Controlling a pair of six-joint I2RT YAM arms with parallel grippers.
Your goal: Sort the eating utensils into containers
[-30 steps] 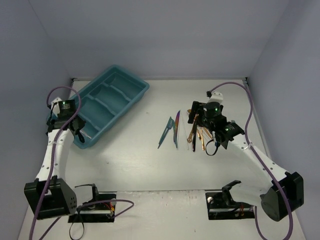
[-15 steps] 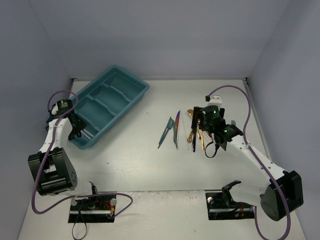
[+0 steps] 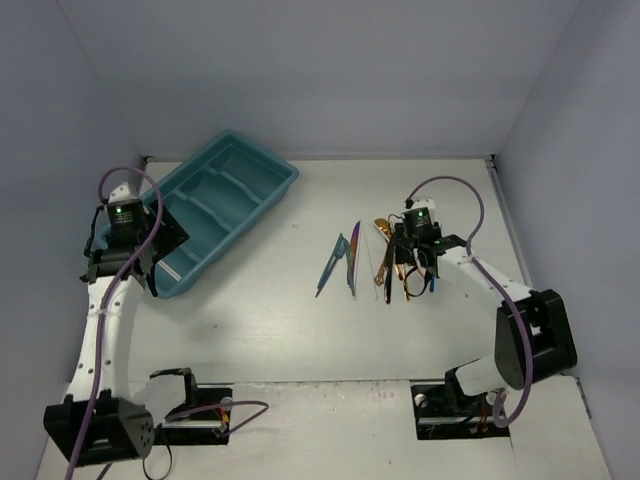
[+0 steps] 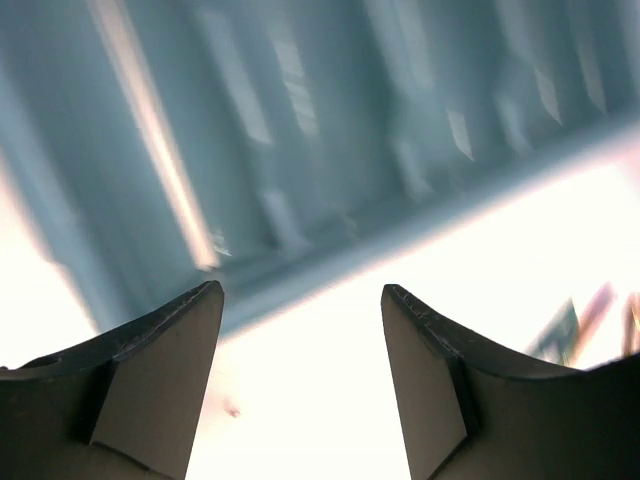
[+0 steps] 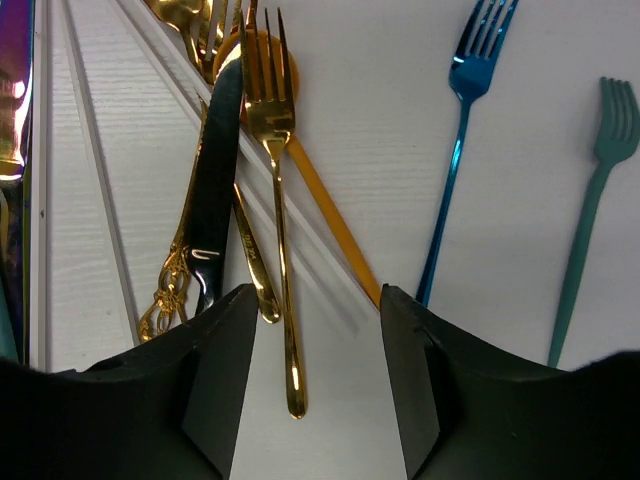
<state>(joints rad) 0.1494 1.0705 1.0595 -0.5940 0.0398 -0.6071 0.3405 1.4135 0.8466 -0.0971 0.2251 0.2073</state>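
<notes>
**Figure. The eating utensils (image 3: 385, 262) lie loose on the table (image 3: 300, 330), right of centre and well apart from the teal tray (image 3: 250, 160) at far left.**

In the right wrist view we see a gold fork (image 5: 278, 200) overlapping a black knife (image 5: 220, 180), with a blue fork (image 5: 455, 150) and a teal fork (image 5: 590, 200) beside them. The right gripper (image 5: 315, 295), higher over the pile a second ago, has dropped low. Its jaws are apart and straddle the gold fork's handle, not yet clamped. The left gripper (image 4: 300, 300) hangs by the tray's near edge, jaws apart and empty. We judge that the next pick is beginning and that most of the sorting remains.
</notes>
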